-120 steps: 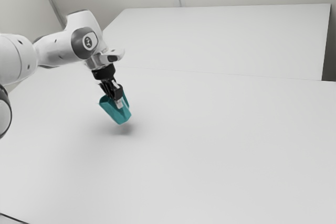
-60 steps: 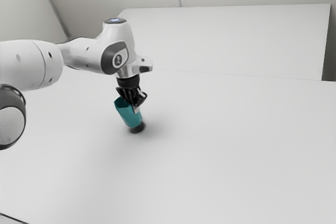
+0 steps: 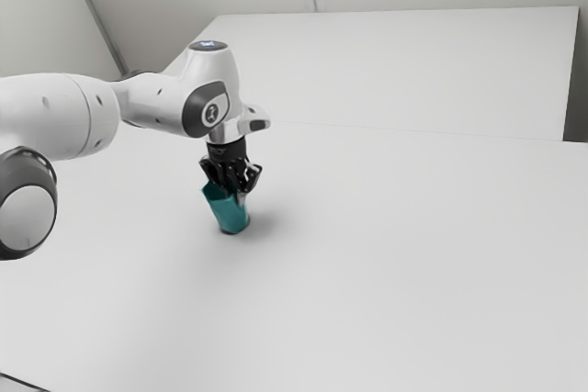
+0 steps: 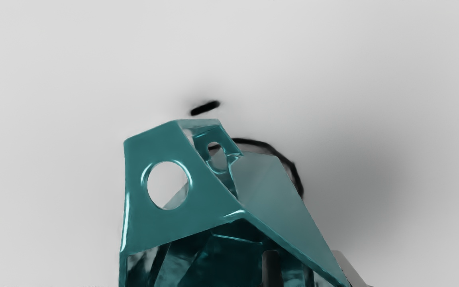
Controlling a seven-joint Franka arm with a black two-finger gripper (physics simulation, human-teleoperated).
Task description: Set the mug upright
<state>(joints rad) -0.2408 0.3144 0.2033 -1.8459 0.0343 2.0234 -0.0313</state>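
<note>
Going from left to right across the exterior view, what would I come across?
The robot arm's round, pale-capped joint → the teal mug → the dark strip at the right edge.

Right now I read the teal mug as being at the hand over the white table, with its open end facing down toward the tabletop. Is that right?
Not quite: the open end faces up, toward the hand, as the exterior view shows. The teal mug is at the hand over the white table, as you say.
</note>
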